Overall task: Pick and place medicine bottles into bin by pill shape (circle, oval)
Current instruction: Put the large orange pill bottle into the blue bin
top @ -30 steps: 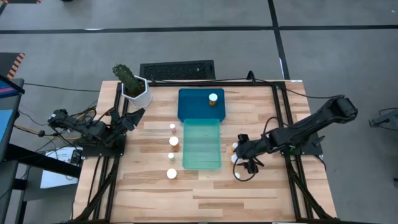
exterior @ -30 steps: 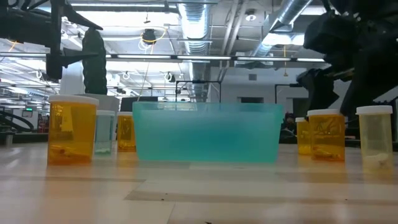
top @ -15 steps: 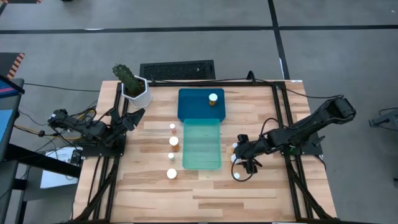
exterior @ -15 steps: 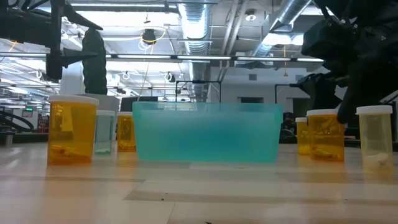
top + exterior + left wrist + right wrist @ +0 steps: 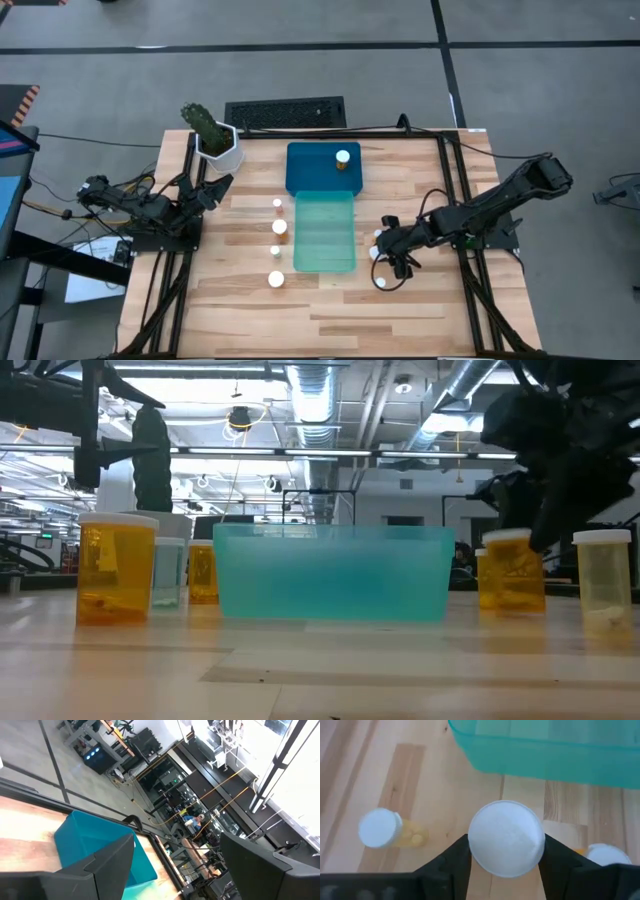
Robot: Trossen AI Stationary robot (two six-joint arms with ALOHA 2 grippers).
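Note:
My right gripper (image 5: 506,857) is shut on an amber bottle with a white cap (image 5: 506,839), to the right of the teal bin (image 5: 324,232). The low view shows this bottle (image 5: 510,570) just above the table. Two more bottles stand near it (image 5: 377,237) (image 5: 381,283). Several bottles stand in a row left of the teal bin (image 5: 278,228). One bottle (image 5: 343,158) stands in the dark blue bin (image 5: 310,170). My left gripper (image 5: 215,186) is open and empty at the table's left edge. My right gripper pinches the bottle between its two fingers (image 5: 452,862), at the level of the white cap's rim (image 5: 475,851). The fingers come from above, pointing down. The bottle is upright and hangs a little clear of the table (image 5: 510,605).
A white plant pot with a cactus (image 5: 218,145) stands at the far left corner. A black keyboard (image 5: 285,112) lies beyond the far edge. Bare wood lies along the near edge (image 5: 330,320).
My right gripper has taken the bottle a little up off the table and a little toward the teal bin. The bottle stays upright. The other bottles have kept still.

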